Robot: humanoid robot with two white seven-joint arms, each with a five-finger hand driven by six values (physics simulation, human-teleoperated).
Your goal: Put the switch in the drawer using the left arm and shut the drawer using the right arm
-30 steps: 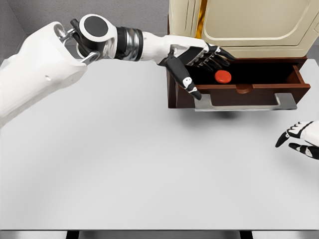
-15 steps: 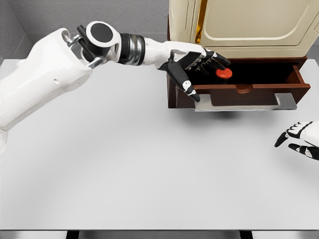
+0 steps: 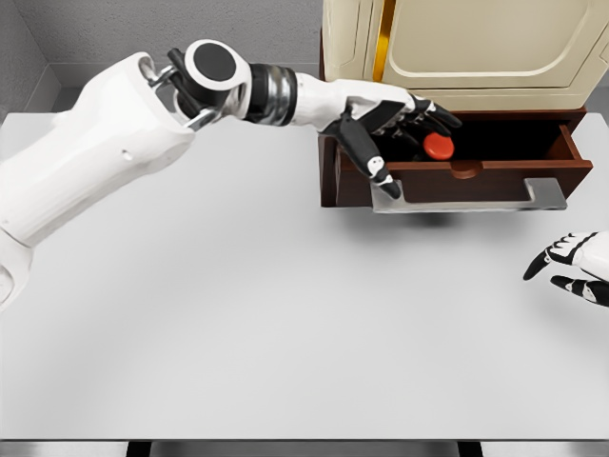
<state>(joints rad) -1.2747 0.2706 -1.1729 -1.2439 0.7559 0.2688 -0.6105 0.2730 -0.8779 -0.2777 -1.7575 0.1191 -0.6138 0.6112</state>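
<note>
One grey table (image 3: 285,314) filled most of the view, its near and left stretches bare and wide. At its far right edge stood one cream cabinet (image 3: 466,48) with one brown drawer (image 3: 476,176) pulled out toward the near side, a grey handle (image 3: 466,198) along its front. The left arm reached from the far left across the table's far edge, forearm level. The left hand (image 3: 390,124) hung over the drawer's left end, fingers spread, thumb pointing down over the front wall, gripping nothing. One red switch (image 3: 439,146) sat inside the drawer, just to the near side of the fingertips; whether they touched it could not be told. The right hand (image 3: 571,265) rested low at the right edge, fingers loosely curled, holding nothing, well apart from the drawer.
</note>
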